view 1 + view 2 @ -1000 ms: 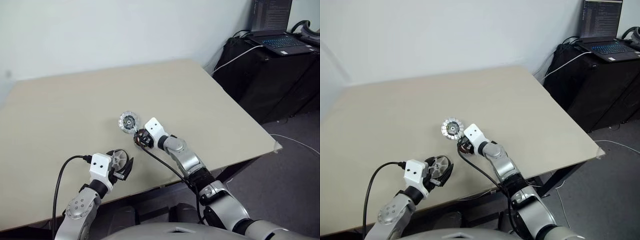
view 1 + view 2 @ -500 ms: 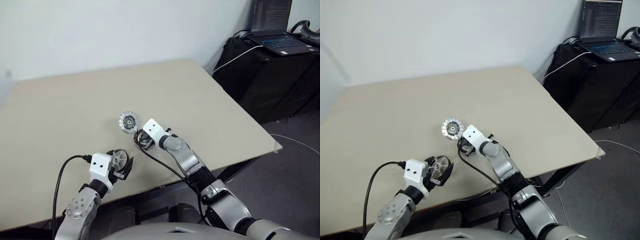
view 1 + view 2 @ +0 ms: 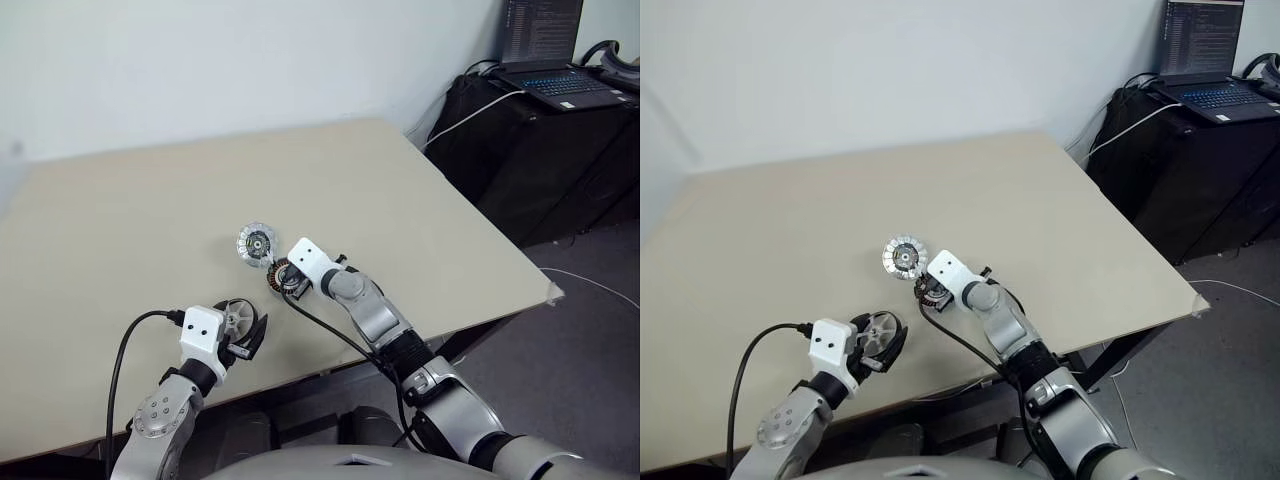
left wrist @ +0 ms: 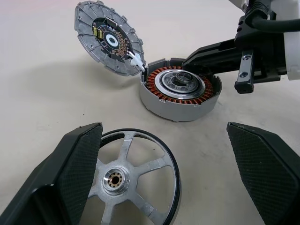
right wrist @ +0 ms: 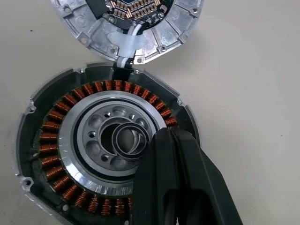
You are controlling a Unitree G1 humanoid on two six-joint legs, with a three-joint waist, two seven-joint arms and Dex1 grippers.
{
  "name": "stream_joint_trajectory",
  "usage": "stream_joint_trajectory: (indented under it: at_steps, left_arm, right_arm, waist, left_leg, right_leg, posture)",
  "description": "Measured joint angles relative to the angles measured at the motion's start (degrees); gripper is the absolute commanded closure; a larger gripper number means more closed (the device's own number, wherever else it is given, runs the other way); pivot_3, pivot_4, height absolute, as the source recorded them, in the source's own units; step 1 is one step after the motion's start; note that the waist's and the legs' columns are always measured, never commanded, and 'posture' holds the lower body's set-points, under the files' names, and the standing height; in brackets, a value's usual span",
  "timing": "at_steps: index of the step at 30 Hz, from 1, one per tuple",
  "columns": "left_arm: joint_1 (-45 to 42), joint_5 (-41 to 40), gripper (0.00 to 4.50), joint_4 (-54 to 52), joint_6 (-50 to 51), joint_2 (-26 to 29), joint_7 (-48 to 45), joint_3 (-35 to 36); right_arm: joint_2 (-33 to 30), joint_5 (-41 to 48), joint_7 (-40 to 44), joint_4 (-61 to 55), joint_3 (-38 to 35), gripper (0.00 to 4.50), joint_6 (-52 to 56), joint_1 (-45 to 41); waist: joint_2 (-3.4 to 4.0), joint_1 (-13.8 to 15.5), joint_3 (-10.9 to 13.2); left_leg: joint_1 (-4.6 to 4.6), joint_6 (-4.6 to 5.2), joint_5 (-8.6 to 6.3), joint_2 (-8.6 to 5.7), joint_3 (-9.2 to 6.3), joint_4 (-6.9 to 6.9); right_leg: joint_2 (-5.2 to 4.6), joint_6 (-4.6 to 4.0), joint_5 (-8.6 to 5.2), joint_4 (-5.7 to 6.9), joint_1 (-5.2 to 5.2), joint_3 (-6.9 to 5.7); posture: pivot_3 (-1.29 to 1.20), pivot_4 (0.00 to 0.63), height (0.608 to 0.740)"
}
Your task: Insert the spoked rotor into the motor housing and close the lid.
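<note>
Right claw (image 5: pixel 171 140) has just clenched empty over motor housing (image 4: pixel 180 93); spoked rotor (image 4: pixel 133 180) sits between released left claw (image 4: pixel 164 173), not inserted.

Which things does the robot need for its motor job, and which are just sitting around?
Needed:
black-rimmed spoked rotor with silver hub
round motor housing with copper windings
shiny scalloped silvery lid

Just sitting around:
open black laptop
dark cabinet
</note>
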Motion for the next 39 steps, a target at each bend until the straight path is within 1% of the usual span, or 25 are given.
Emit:
stream_joint_trajectory:
  at_steps: [9,17,26,39]
  left_arm:
    - [0.01,-0.01,0.0,0.0,0.09,-0.02,0.04,0.0]
    - [0.06,0.0,0.0,0.0,0.12,-0.26,0.27,-0.41]
    - [-0.18,-0.01,0.0,0.0,0.13,-0.47,0.3,-0.44]
    - [-0.04,-0.01,0.0,0.0,0.14,-0.6,0.39,-0.42]
  right_arm:
    - [0.41,0.2,1.64,-1.76,0.97,4.47,0.43,0.02]
    - [0.53,0.91,0.14,-2.94,0.28,4.47,-1.11,0.64]
    - [-0.89,2.0,4.1,-5.31,1.41,4.47,1.35,2.37]
    - [-0.34,2.29,3.68,-3.31,2.06,4.47,0.48,1.84]
  waist:
    - [0.0,-0.03,0.0]
    - [0.0,-0.02,0.0]
    - [0.0,-0.02,0.0]
    - [0.0,0.04,0.0]
  left_leg:
    - [0.0,0.0,0.0,0.01,0.0,-0.01]
    - [-0.01,-0.01,-0.01,0.0,0.0,-0.01]
    - [-0.01,0.0,-0.01,0.0,0.0,-0.01]
    - [-0.02,0.0,-0.01,0.0,0.0,-0.03]
  right_leg:
    - [0.0,0.0,0.0,0.0,-0.01,0.0]
    - [0.0,0.0,0.0,-0.01,-0.02,0.0]
    - [0.0,0.0,0.0,-0.01,-0.01,0.0]
    - [0.0,0.0,0.0,-0.04,-0.02,0.01]
  posture:
    - [0.0,0.0,0.74]
    - [0.0,0.0,0.74]
    - [0.0,0.0,0.74]
    - [0.0,0.0,0.74]
